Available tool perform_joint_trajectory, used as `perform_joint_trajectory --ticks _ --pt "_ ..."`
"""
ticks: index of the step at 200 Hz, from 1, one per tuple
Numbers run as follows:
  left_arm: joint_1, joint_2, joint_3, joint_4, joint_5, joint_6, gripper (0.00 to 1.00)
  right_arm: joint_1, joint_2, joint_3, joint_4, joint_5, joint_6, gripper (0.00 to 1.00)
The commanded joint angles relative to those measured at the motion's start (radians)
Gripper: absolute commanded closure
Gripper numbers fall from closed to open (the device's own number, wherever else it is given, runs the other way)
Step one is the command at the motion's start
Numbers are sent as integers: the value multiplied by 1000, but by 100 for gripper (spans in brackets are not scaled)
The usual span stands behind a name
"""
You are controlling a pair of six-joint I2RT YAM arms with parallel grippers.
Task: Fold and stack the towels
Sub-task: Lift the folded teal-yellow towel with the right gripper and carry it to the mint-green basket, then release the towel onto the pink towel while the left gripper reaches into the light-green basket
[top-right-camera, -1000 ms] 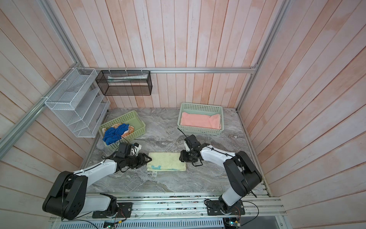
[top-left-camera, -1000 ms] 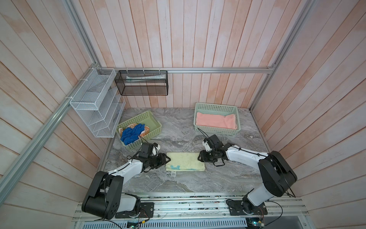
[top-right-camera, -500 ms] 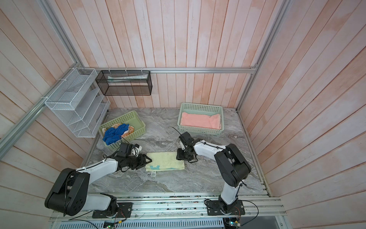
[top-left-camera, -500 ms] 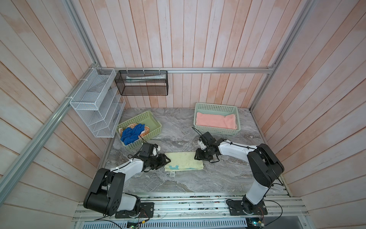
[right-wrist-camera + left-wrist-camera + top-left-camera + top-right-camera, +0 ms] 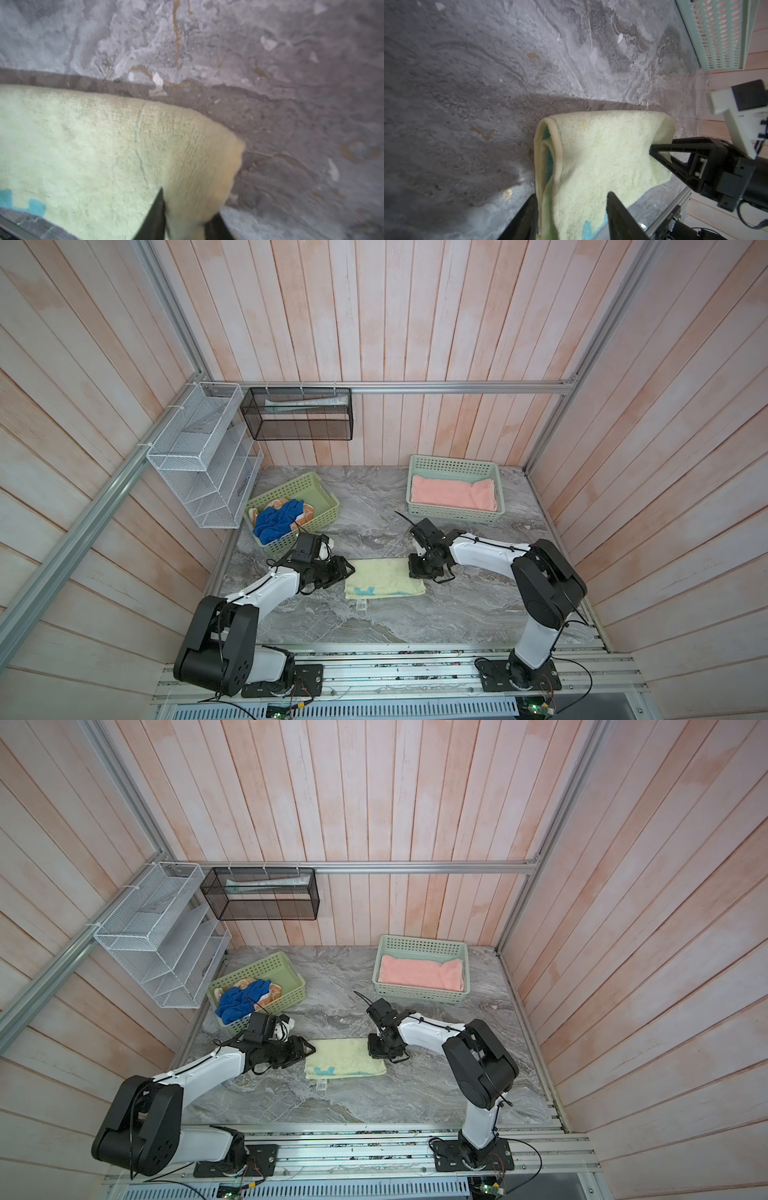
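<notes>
**Yellow towel flat at the front, right corner pinched**

A white wire rack [image 5: 199, 456] hangs on the left wall, and next to it a black mesh basket [image 5: 297, 414] hangs on the back wall. Below them, at the back left of the grey marbled surface [image 5: 374, 526], a green basket [image 5: 322, 517] sits askew. A crumpled blue towel [image 5: 274, 522] lies in it on top of an orange towel [image 5: 309, 512], of which only small parts show.

Just in front of that basket the left arm lies low. The left fingers [image 5: 347, 569] point right, at the left end of the yellow towel [image 5: 386, 576]. The left wrist view shows them about half open. One finger rests over the top of the cloth and the other sits beside its layered edge, and nothing is squeezed between them.

The yellow towel lies flat on the surface near the front middle, between the two arms. It is folded into a strip that runs left to right, with teal patches along its near edge. A small white label [image 5: 362, 604] lies just beside that edge.

At the towel's far right corner the right fingers [image 5: 417, 570] point down. In the right wrist view they stand close together on the corner, and the cloth bunches up between them, though the picture is blurred there.

Behind them, at the back right, a second green basket [image 5: 453, 514] holds the pink towel [image 5: 453, 493], which is folded flat and well apart from the yellow one
</notes>
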Motion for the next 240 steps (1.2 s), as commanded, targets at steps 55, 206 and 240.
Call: perform_joint_trajectory --ticks 55,206,240 --pt "119 -158 -11 -56 -44 62 45 -49 251 670 -337 67 -232 100" --pt "181 -139 -35 -54 -32 74 45 -617 590 1248 -498 -1 -438 100" --pt "181 -130 -33 -54 -30 58 45 -633 664 1313 -553 48 -487 100"
